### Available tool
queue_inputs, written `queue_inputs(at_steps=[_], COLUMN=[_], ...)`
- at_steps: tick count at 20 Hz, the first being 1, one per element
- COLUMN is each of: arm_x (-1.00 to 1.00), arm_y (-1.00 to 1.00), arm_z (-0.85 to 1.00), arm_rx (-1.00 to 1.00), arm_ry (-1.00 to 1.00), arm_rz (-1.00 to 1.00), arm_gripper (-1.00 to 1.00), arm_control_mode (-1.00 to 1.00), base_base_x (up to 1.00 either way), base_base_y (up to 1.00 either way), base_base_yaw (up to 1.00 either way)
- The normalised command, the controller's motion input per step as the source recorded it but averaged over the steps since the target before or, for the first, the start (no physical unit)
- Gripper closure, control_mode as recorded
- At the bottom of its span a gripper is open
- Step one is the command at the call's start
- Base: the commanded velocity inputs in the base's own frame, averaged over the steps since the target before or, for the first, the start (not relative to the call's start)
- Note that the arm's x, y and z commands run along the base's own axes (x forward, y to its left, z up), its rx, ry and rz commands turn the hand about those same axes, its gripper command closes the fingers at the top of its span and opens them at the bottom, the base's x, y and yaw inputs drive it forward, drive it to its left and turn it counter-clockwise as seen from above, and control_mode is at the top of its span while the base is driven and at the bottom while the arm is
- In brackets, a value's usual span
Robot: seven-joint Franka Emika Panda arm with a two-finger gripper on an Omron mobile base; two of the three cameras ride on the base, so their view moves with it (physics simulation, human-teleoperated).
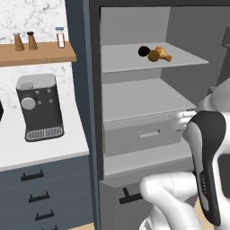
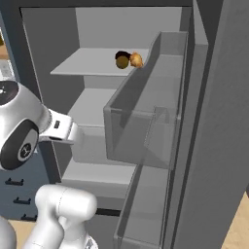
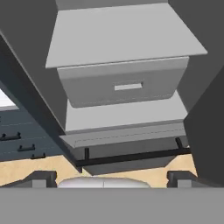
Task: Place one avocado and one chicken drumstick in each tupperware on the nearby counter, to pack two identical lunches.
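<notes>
I find the task at its opening stage. The fridge stands open before my rig; on its upper shelf (image 1: 134, 60) lie two round avocados (image 1: 143, 51) and, touching them, a brown chicken drumstick (image 1: 160, 55), all untouched. I judge nothing packed so far: all four placements remain.

The pincer (image 3: 112, 178) is released, its two dark tips spread wide at the foot of the hand view, with nothing between them. It looks at the grey drawer (image 3: 120, 85) below the shelves, well under the food.

To the left, the bench (image 1: 40, 148) carries a dark coffee machine (image 1: 39, 108); I see no tupperware on the visible part of it.

Hidden or doubtful: I can make out two avocados but only one drumstick, whereas the task requires two of each; the other may lie behind these or elsewhere. In the right base view, the door bins (image 2: 146, 121) partly screen the shelves. The containers' whereabouts I cannot tell.
</notes>
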Motion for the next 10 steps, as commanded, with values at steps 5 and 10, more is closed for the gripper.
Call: queue_inputs(at_steps=[5,10], arm_x=[0.44,0.52], arm_y=[-0.06,-0.09], arm_z=[0.77,0.50], arm_rx=[0.00,0.00], arm_ry=[-0.22,-0.18], arm_rz=[0.00,0.00], arm_gripper=[-1.00,-1.00], arm_control_mode=[-1.00,-1.00], base_base_x=[0.00,0.00], base_base_y=[0.00,0.00], base_base_yaw=[0.00,0.00])
